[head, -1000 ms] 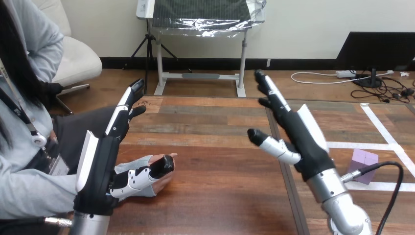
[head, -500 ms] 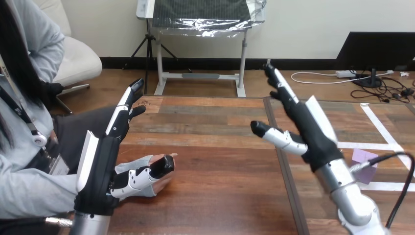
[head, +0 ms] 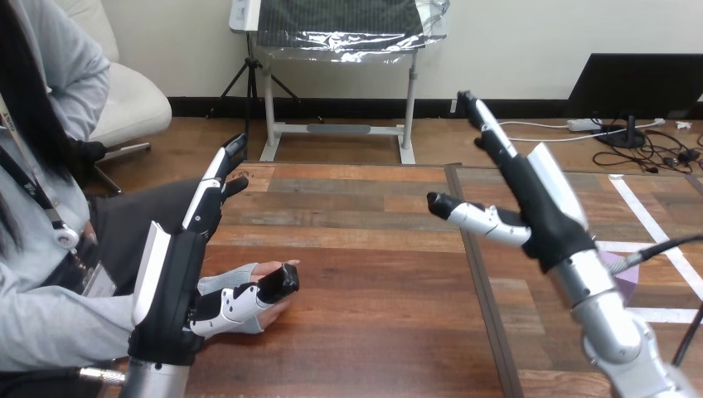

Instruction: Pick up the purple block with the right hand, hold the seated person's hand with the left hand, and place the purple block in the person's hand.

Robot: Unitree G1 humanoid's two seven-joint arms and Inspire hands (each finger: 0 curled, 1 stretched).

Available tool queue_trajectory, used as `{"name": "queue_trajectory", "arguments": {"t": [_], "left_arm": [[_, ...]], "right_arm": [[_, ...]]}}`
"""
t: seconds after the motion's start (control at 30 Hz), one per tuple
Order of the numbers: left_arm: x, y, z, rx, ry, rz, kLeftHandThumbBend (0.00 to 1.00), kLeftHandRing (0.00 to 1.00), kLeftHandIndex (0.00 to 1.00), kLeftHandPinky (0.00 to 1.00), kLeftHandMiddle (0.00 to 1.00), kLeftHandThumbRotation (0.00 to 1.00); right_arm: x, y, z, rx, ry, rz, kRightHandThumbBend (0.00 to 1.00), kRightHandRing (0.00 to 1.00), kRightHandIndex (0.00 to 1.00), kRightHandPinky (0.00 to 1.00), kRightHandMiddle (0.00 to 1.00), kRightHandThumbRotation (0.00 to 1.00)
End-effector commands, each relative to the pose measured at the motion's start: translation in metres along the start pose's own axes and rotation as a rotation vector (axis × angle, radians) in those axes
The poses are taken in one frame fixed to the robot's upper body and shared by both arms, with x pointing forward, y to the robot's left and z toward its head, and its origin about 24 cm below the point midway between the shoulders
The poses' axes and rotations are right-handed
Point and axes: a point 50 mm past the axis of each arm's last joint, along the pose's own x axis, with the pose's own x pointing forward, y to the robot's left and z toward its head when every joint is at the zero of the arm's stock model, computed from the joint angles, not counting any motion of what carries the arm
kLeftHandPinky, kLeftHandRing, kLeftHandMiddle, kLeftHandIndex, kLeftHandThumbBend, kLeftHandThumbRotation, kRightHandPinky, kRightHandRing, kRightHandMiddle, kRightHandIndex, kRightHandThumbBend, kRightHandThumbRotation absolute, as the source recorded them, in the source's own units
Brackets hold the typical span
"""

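The purple block [head: 626, 279] sits on the table at the right, its left part hidden behind my right wrist. My right hand [head: 539, 207] is raised above the table just left of the block, open, with fingers straight and pointing away and the thumb stretched to the left. At the left, the person's hand [head: 265, 269] rests on the table near its edge. My left hand [head: 170, 282] stands upright beside it, open, fingers straight. Its thumb [head: 249, 297] reaches across the person's hand; I cannot tell whether they touch.
White tape lines [head: 651, 224] cross the right part of the table around the block. A dark seam [head: 478, 282] runs front to back between the two table halves. A black cable [head: 676, 243] arcs off my right forearm.
My right hand has swung to the right and slightly up, so its wrist now covers more of the purple block. My left hand and the person's hand have stayed put.
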Motion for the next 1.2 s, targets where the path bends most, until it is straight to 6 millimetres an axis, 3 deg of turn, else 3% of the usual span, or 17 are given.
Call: {"name": "queue_trajectory", "arguments": {"t": [0.0, 1.17], "left_arm": [[0.017, 0.003, 0.006, 0.008, -0.078, 0.006, 1.0, 0.95, 0.94, 0.87, 0.96, 0.73], [0.014, 0.005, 0.008, 0.004, -0.095, 0.002, 1.0, 0.96, 0.95, 0.88, 0.97, 0.73]], "right_arm": [[0.03, -0.032, 0.021, -0.077, -0.099, -0.075, 1.0, 1.0, 1.0, 0.93, 1.0, 0.79], [0.032, -0.082, -0.017, -0.298, 0.204, -0.103, 1.0, 1.0, 0.99, 0.9, 0.97, 0.82]]}}
